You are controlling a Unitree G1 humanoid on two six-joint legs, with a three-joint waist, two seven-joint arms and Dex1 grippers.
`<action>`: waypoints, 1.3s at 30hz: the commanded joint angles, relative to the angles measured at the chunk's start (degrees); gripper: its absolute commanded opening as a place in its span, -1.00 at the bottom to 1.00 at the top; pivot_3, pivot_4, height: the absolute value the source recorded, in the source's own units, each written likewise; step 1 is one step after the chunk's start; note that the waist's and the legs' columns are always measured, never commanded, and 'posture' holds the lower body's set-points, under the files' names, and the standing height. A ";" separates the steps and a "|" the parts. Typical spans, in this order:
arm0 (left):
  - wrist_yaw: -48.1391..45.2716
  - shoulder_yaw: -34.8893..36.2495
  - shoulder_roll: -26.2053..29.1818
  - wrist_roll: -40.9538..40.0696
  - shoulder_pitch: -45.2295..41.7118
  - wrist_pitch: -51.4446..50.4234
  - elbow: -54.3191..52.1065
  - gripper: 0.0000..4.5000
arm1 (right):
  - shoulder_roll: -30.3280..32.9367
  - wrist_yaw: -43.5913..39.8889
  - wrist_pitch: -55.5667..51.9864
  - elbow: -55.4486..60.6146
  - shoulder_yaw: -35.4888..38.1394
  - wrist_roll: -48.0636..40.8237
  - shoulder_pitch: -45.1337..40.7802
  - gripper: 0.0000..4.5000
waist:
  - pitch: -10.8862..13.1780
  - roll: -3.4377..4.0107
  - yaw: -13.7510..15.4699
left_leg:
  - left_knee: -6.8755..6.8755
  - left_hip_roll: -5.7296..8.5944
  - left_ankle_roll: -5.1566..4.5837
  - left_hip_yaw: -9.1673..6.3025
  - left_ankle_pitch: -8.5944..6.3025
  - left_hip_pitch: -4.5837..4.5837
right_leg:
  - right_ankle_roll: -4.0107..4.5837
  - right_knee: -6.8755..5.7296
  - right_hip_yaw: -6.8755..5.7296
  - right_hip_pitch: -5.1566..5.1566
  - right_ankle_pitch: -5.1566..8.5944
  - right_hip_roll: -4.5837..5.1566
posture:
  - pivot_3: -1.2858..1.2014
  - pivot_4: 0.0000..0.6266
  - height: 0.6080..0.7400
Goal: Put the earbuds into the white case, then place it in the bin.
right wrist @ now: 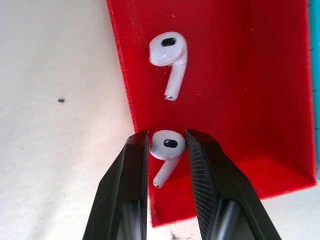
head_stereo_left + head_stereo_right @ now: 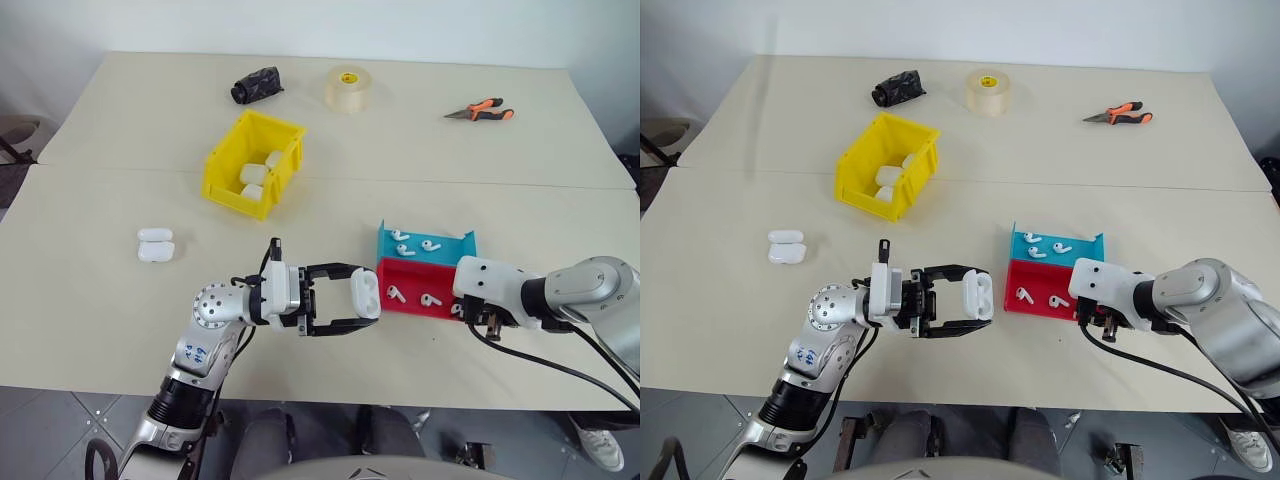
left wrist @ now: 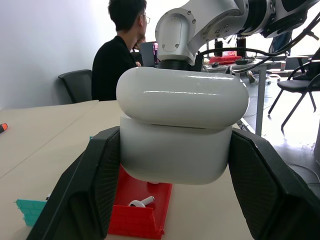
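1. Two pale beige tables (image 2: 120,330) stood pushed together with a seam between them, white walls behind. In the left wrist view a person in a black top (image 3: 116,60) sat beyond the table beside a dark chair.
2. The earbuds (image 2: 396,294) were tiny glossy white pieces, each a rounded head with a short stem. Some lay in a shallow red tray (image 2: 418,305), others in the shallow blue tray (image 2: 385,243) touching its far side.
3. The right gripper (image 1: 167,145) reached down into the red tray, its two black fingers (image 1: 136,155) closed against the head of one earbud (image 1: 166,150) near the tray's wall; a second earbud (image 1: 170,60) lay just beyond it.
4. The left gripper (image 2: 368,297) pointed level toward the trays and clamped a glossy white case (image 3: 180,125) between its fingers, above the table and just beside the red tray. The lid stood open.
5. The yellow bin (image 2: 220,175) stood farther back on the left, holding several white cases (image 2: 254,175).
6. Another white case (image 2: 155,245) lay on the table well left of the arms.
7. At the far edge lay a dark crumpled object (image 2: 257,85), a roll of tape (image 2: 347,88) and orange-handled pliers (image 2: 482,110).
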State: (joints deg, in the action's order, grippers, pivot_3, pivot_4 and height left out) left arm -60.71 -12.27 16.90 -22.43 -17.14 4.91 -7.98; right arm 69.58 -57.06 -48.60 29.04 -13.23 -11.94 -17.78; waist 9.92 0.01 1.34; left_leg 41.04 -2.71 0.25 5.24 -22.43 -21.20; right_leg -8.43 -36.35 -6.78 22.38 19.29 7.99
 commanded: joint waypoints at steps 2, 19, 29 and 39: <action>0.28 0.24 -0.26 -1.18 -0.15 0.03 -1.60 0.25 | 0.60 -0.88 0.23 0.51 -0.13 1.34 0.16 -0.48 | 0.00 0.00 0.03 | 0.00 0.00 0.00 0.00 0.00 0.00 | 0.00 0.00 0.00 0.00 0.00 0.00 | 0.03 -0.52 1.00; -0.01 0.57 0.14 -1.95 0.74 -0.85 -2.04 0.25 | -1.51 -2.20 1.90 0.62 3.51 0.00 0.73 -0.77 | 0.00 0.00 -0.01 | 0.01 0.00 0.00 -0.01 0.00 0.01 | 0.00 0.00 -0.01 -0.01 0.00 0.00 | 0.03 -0.52 1.00; -4.37 2.26 0.11 -4.53 0.94 1.49 1.85 0.25 | -19.17 -6.67 23.63 -0.23 24.38 -18.11 9.36 -0.77 | -0.01 -0.03 0.00 | 0.00 -0.01 0.00 0.00 0.00 0.03 | -0.01 0.03 -0.04 -0.04 0.00 -0.02 | 0.03 -0.52 1.00; -6.51 3.96 -1.01 -8.40 -2.29 -1.37 2.78 0.25 | -43.72 4.89 29.47 7.04 23.40 -32.58 11.68 -0.77 | -0.03 -0.05 -0.08 | 0.02 0.01 0.01 -0.05 0.00 0.04 | 0.00 -0.08 -0.07 -0.04 0.00 -0.02 | 0.03 -0.52 1.00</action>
State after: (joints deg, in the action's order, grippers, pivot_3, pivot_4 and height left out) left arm -66.98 -8.97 16.33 -29.17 -18.82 3.59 -4.23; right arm 26.66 -54.31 -20.28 32.66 10.68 -42.30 -5.93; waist 9.90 -0.04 1.25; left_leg 41.05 -2.71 0.27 5.17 -22.42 -21.14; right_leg -8.43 -36.46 -6.86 22.35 19.29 7.95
